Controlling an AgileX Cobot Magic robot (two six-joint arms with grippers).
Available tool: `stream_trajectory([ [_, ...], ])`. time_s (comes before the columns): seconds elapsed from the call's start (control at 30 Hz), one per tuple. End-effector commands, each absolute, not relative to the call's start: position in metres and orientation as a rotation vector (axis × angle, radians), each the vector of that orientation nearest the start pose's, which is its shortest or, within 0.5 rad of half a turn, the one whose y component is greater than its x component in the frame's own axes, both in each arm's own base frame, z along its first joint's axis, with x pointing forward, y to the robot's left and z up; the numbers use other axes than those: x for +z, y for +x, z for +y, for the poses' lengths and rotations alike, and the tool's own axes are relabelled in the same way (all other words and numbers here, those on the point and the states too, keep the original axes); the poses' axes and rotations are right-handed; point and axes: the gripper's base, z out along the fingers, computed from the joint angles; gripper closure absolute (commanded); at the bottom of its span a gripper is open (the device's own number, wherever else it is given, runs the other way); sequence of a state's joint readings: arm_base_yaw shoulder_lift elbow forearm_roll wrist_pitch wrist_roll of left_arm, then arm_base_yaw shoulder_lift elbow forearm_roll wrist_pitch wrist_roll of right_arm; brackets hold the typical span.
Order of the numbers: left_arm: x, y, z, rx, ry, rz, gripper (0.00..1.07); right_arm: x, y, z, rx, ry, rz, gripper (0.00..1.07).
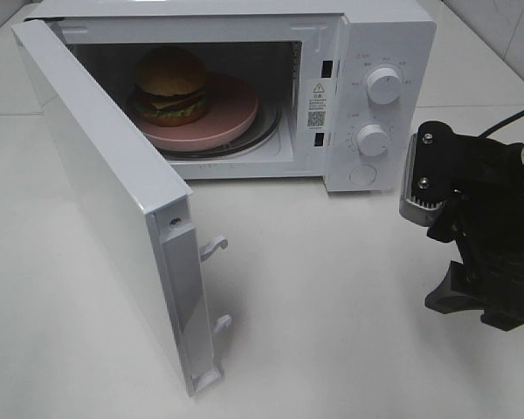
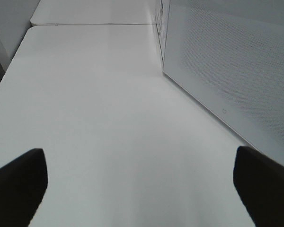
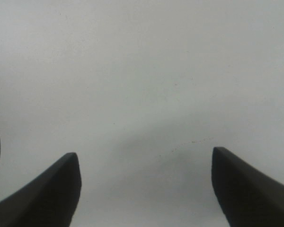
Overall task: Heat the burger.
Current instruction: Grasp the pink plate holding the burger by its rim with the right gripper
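**Exterior high.** Bright, even, diffuse light from above. White table (image 1: 332,288) nearly washed out, and shadows on it are faint and soft-edged. Inside of microwave (image 1: 393,35) shaded; burger (image 1: 169,80) dimmer but legible. Slight sheen on door (image 1: 113,201). Black arm (image 1: 493,218) shows little surface detail. Focus sharp throughout.

**Left wrist.** Pale, low contrast, slightly hazy. Table brightest mid-frame. Door mesh readable. Left fingers (image 2: 16,189) are dark, blurred silhouettes.

**Right wrist.** Flat grey, slightly grainy. Broad soft shadow on the table between the right fingers (image 3: 248,189), which are dark and out of focus.
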State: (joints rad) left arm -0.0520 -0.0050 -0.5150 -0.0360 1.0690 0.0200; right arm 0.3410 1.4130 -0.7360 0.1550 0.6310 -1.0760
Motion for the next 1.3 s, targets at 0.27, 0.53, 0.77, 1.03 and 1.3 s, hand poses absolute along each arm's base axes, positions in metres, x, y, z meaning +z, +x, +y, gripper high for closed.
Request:
stream_trajectory([
  [0.27,0.281,-0.011,-0.002,-0.064,0.069,2.017,0.06,0.213,0.242,0.106,-0.022,-1.818,2.117,0.31],
  [0.53,0.281,-0.011,-0.002,-0.064,0.069,2.017,0.06,0.214,0.269,0.143,0.005,-2.085,1.944,0.31],
  [0.77,0.281,-0.011,-0.002,-0.064,0.069,2.017,0.06,0.216,0.299,0.171,-0.031,-2.145,1.845,0.31],
  [1.03,0.281,-0.011,-0.002,-0.064,0.069,2.017,0.06,0.211,0.337,0.215,-0.048,-2.246,1.700,0.31],
  [1.3,0.281,-0.011,-0.002,-0.064,0.069,2.017,0.06,0.206,0.359,0.237,-0.061,-2.231,1.657,0.31],
])
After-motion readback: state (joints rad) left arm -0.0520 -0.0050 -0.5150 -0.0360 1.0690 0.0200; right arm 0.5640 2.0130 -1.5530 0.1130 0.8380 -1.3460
